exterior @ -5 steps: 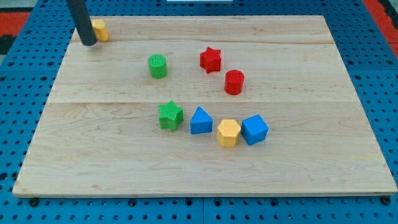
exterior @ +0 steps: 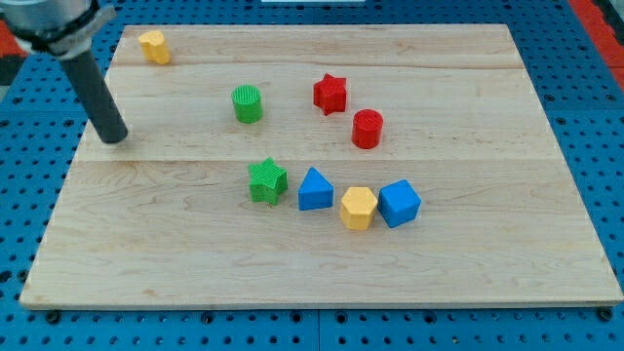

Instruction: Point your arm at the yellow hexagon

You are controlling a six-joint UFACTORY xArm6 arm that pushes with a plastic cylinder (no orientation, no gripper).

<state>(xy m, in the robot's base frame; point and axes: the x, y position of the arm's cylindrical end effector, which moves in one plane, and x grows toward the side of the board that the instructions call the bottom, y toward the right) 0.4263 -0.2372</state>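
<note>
Camera view, wooden board (exterior: 468, 263) on blue pegboard (exterior: 595, 107). My tip (exterior: 115, 137) planted near the board's left edge, about midway between far and near sides, rod leaning up toward the view's top left. No claw on this arm, only the plain rod end, so nothing open, closed or gripping.

Yellow hexagon (exterior: 358, 208) sitting right of centre toward the near side, wedged between the blue triangular block (exterior: 314, 190) on its left and the blue cube (exterior: 399, 204) on its right, touching or all but touching both. Green star (exterior: 266, 181) just left of the blue triangular block, completing a shallow arc of four pieces. Tip well apart from that arc, off to its left and a little farther back.

Farther back: green cylinder (exterior: 248, 103) left of centre, clearly apart from the tip. Red star (exterior: 331, 94) to the right of it, red cylinder (exterior: 367, 129) just nearer and right of the star. Second yellow block (exterior: 153, 47), shape hard to make out, alone at the far left corner, beyond the tip.
</note>
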